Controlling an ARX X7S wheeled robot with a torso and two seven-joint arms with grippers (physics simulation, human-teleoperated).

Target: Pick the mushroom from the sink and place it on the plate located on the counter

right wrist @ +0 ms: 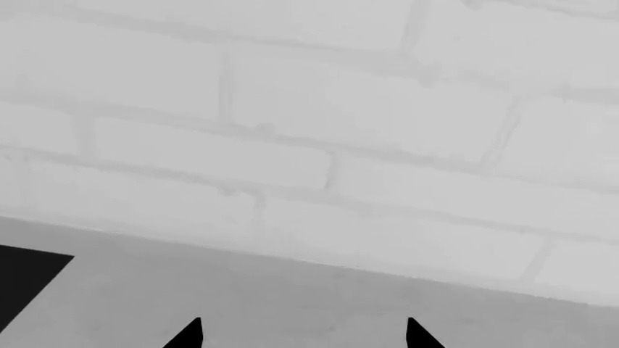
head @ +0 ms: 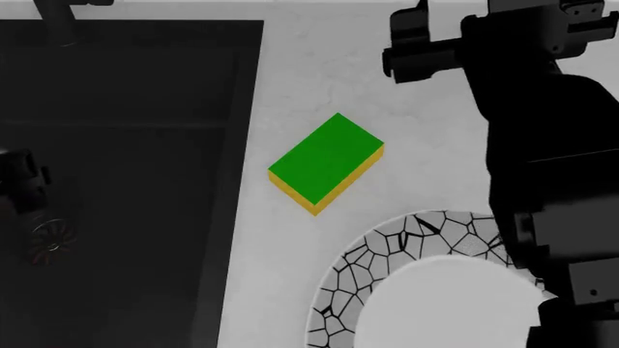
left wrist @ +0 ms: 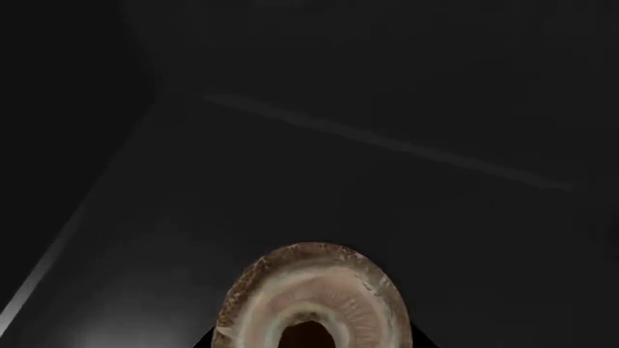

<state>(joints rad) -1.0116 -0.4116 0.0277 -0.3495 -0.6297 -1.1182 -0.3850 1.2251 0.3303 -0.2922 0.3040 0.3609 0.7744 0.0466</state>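
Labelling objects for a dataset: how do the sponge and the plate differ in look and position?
The sponge is a green block with a yellow underside; the plate is round and white with black crackle lines on its rim. The sponge shows whole, while the plate is cut by the picture's edge and partly hidden by the right arm. Both rest on the counter.

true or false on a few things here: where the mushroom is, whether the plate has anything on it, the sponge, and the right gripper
1. The mushroom is on the plate. False: the left wrist view shows it close up against the black sink.
2. The plate has nothing visible on it. True, though the right arm hides part of it.
3. A green sponge with a yellow underside lies on the counter between sink and plate. True.
4. The right gripper is shut on the sponge. False: its fingertips stand apart with nothing between them, facing a brick wall.
5. The sponge touches the plate. False: bare counter separates them.
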